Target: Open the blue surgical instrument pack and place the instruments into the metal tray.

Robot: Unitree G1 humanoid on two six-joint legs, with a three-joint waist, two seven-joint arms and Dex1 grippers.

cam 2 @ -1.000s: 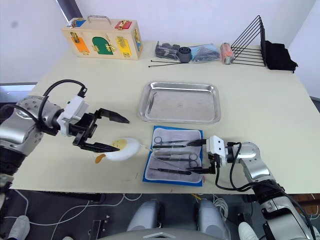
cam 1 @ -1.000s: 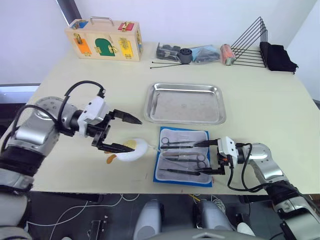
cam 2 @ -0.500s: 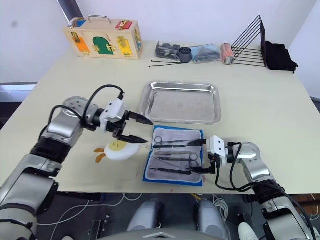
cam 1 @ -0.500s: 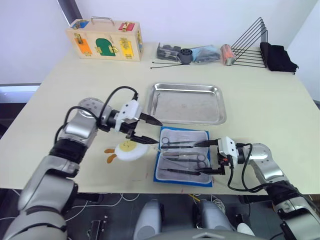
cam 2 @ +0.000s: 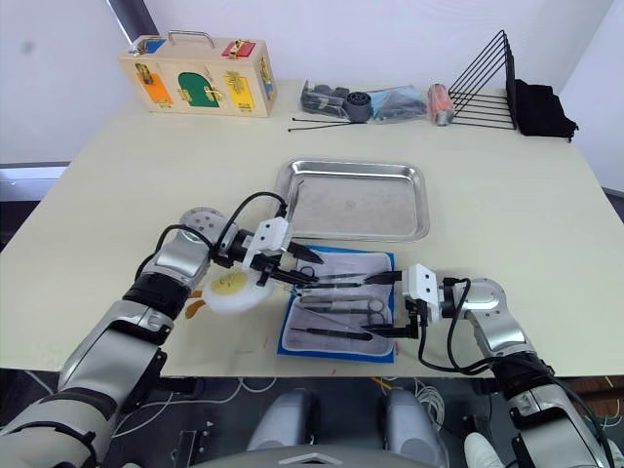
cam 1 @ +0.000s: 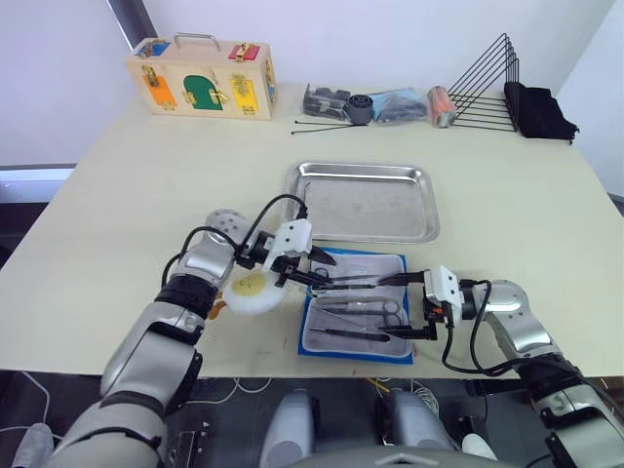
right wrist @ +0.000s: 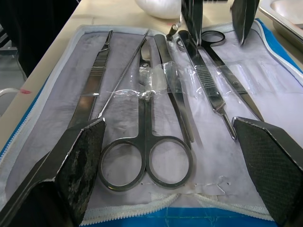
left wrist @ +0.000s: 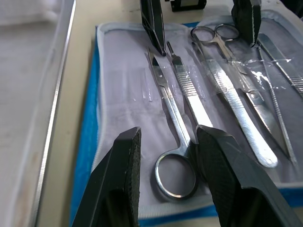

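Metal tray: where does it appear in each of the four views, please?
Left eye view: metal tray at centre, beyond the blue surgical instrument pack.
Right eye view: centre, likewise.
Left wrist view: its rim beside the pack.
Right wrist view: one corner past the pack.
Shared landmark: the pack.

Between the right gripper's rough, grainy matt black fingers lie the instruments, polished silvery metal with ribbed handles, under glossy clear plastic strips. They rest on the blue surgical instrument pack, soft grey-white cloth lining edged in bright-blue fabric. The left gripper has rough, grainy matt black fingers. Beyond it, the metal tray is brushed, reflective steel
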